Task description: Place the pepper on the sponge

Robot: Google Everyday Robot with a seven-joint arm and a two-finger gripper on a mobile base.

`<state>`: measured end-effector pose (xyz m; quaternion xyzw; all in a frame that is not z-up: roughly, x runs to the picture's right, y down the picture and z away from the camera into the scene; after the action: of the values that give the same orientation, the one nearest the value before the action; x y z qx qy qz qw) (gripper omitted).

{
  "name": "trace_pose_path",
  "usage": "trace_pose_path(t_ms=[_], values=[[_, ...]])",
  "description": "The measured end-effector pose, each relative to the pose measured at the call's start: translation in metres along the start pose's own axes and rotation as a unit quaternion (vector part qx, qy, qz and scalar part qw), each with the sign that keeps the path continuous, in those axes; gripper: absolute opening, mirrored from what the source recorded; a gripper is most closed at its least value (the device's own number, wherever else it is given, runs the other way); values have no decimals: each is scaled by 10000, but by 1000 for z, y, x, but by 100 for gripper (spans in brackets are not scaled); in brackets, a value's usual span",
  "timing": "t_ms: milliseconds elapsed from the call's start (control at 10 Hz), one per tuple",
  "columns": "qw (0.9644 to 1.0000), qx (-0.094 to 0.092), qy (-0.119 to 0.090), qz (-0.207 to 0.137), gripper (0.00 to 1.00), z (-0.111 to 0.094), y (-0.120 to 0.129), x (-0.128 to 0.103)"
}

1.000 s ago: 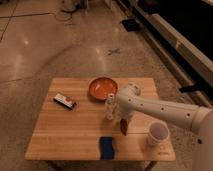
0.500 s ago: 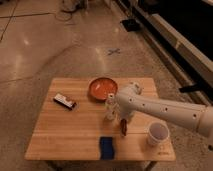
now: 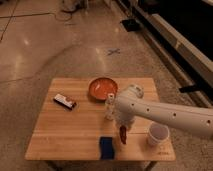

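Observation:
The pepper (image 3: 123, 136) is a slim dark-red chili hanging upright, tip down, just above the table's front. My gripper (image 3: 122, 127) points downward at the end of the white arm (image 3: 165, 114) and is shut on the pepper's top. The sponge (image 3: 106, 147), flat and blue, lies near the front edge of the table. It sits just left of and slightly in front of the pepper, and the two are apart.
On the wooden table (image 3: 55, 135) a round orange-red bowl (image 3: 103, 88) stands at the back middle. A black-and-white flat box (image 3: 65, 101) lies at the left and a white cup (image 3: 158, 135) at the front right. A pale upright object (image 3: 110, 106) stands behind the gripper.
The gripper and the pepper have shifted slightly toward the table's front edge, closer to the sponge. Bowl, box, cup and sponge have not moved.

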<state>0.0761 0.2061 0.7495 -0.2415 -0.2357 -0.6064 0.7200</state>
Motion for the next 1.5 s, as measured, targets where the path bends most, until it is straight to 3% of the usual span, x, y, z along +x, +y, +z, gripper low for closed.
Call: trace_pose_path(t_ms=[500,800,1500], values=[[9986,286,-175,-421,0,1,-29,-58],[9968,579,-273,-486,0,1,-44,-81],[9906,1027,-360,-834,0,13,-73,-75]])
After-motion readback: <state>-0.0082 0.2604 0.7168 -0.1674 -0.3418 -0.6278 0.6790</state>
